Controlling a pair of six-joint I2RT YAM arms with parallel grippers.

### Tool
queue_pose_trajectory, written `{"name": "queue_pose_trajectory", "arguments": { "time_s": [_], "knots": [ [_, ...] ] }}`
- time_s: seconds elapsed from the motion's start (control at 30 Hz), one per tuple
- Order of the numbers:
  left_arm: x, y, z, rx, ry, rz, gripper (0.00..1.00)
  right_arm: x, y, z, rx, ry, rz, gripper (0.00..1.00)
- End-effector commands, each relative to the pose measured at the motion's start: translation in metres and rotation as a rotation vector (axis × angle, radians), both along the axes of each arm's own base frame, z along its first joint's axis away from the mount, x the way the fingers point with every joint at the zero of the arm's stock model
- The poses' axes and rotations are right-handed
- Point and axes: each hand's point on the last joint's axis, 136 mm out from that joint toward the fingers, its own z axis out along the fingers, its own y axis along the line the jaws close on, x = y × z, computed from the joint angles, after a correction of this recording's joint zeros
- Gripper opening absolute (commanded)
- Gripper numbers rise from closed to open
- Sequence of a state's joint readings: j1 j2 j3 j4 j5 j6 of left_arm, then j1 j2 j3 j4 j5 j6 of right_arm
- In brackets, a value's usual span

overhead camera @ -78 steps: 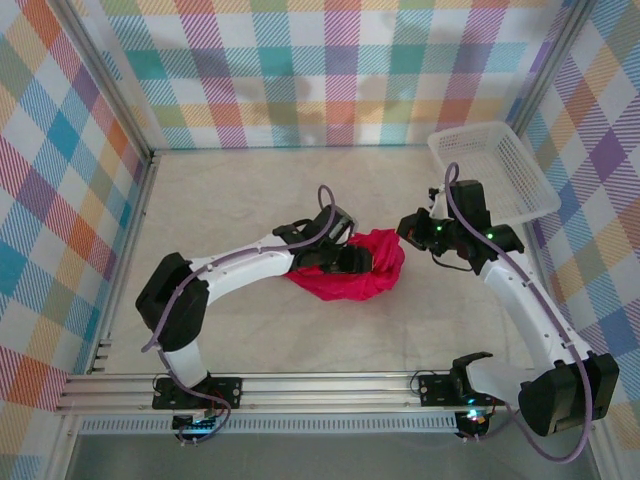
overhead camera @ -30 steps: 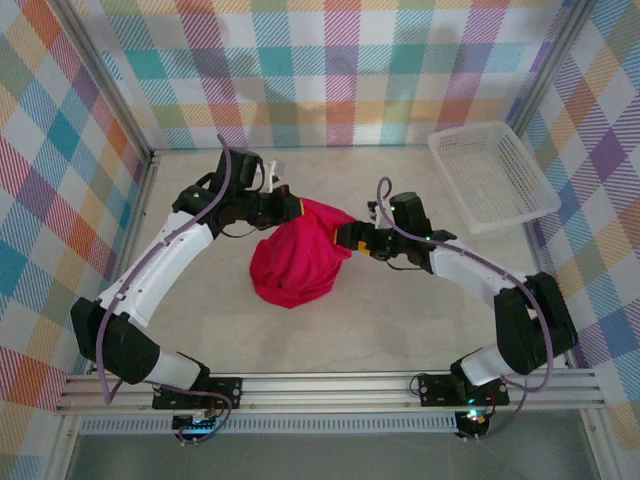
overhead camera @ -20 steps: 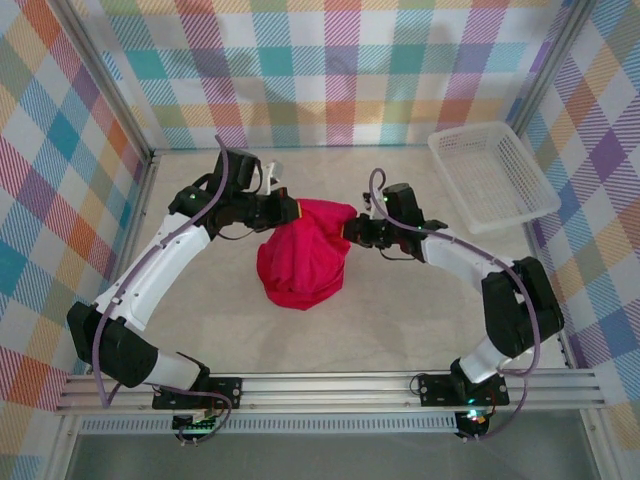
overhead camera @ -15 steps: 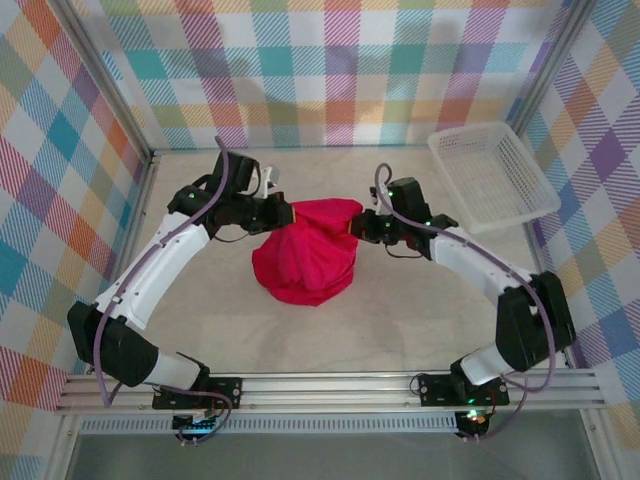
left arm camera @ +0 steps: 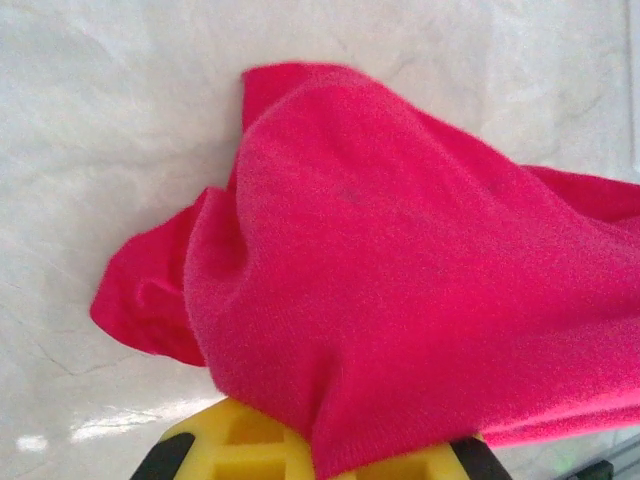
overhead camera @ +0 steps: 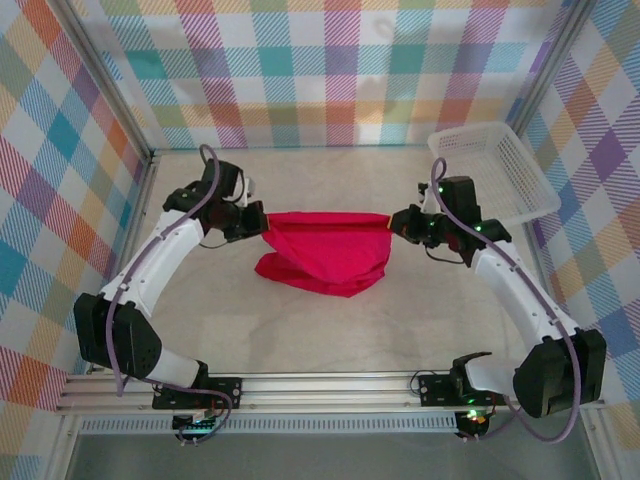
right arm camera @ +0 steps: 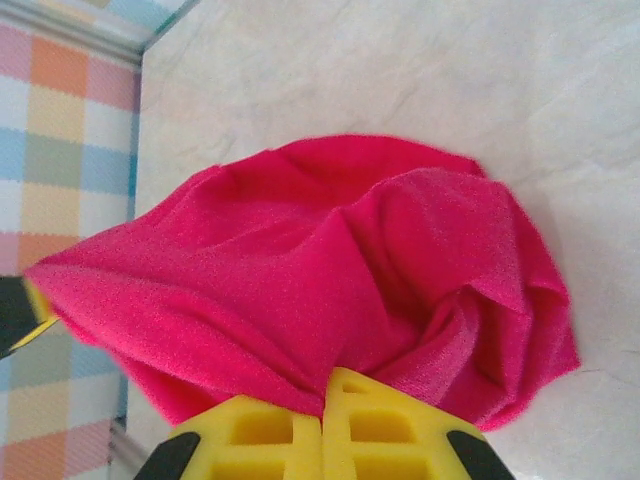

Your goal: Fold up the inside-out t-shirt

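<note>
Top view: the shirt (overhead camera: 325, 250) hangs stretched between the two grippers over the middle of the table (overhead camera: 300, 330). Its far edge is pulled into a straight line running left to right. The rest sags toward the near side in loose folds, and the lowest of them seem to rest on the table. The left gripper (overhead camera: 258, 222) is closed on the shirt's left end, and the right gripper (overhead camera: 394, 222) is closed on its right end. A white basket (overhead camera: 495, 172) sits in the far right corner, well apart from the shirt.

Left wrist view: the yellow fingers (left arm camera: 235, 445) show at the bottom edge with the red cloth bunched over and between them, pinched tight. From there the shirt spreads up and to the right. One rumpled fold droops to the left, above the pale table.

Right wrist view: the yellow fingers (right arm camera: 280, 435) are pressed together with no gap between them, and the cloth comes out from the pinch. The shirt fans out above them in deep folds, one lobe drooping to the right. The plaid wall (right arm camera: 60, 120) stands along the left side.
</note>
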State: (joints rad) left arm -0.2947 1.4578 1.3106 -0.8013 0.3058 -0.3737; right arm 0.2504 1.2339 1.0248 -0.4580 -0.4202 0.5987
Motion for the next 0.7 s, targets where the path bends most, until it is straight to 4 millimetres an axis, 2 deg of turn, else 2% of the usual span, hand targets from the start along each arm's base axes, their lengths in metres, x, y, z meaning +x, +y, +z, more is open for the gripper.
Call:
{"name": "queue_pose_trajectory", "arguments": {
  "time_s": [0.0,0.07,0.1,0.13,0.17,0.23,0.33,0.5,0.57,0.67],
  "knots": [
    [-0.006,-0.031,-0.015,-0.044,0.003,-0.050,0.00,-0.004,0.021,-0.005,0.151,0.032,0.105,0.00],
    [-0.014,-0.052,-0.021,0.007,-0.008,-0.135,0.06,-0.011,0.027,-0.019,0.122,0.097,0.143,0.03],
    [-0.018,-0.058,-0.025,0.045,-0.006,-0.166,0.06,-0.011,0.021,-0.032,0.053,0.140,0.115,0.25],
    [-0.019,-0.062,-0.029,0.067,0.003,-0.182,0.06,-0.012,0.011,-0.045,-0.021,0.182,0.072,0.43],
    [-0.019,-0.064,-0.032,0.072,0.015,-0.187,0.03,-0.011,-0.001,-0.055,-0.089,0.207,0.019,0.56],
    [-0.020,-0.069,-0.036,0.055,0.039,-0.195,0.00,-0.018,-0.016,-0.067,-0.174,0.256,-0.037,0.72],
    [-0.019,-0.072,-0.033,0.036,0.041,-0.183,0.00,-0.033,-0.016,-0.072,-0.215,0.282,-0.051,0.78],
    [-0.018,-0.072,-0.027,0.026,0.036,-0.173,0.00,-0.062,0.005,-0.082,-0.238,0.336,-0.028,0.79],
    [-0.019,-0.075,-0.025,0.008,0.042,-0.172,0.00,-0.064,0.016,-0.087,-0.211,0.342,-0.030,0.80],
    [-0.023,-0.075,-0.027,-0.004,0.047,-0.153,0.00,-0.050,0.027,-0.099,-0.168,0.362,-0.069,0.78]
  ]
}}
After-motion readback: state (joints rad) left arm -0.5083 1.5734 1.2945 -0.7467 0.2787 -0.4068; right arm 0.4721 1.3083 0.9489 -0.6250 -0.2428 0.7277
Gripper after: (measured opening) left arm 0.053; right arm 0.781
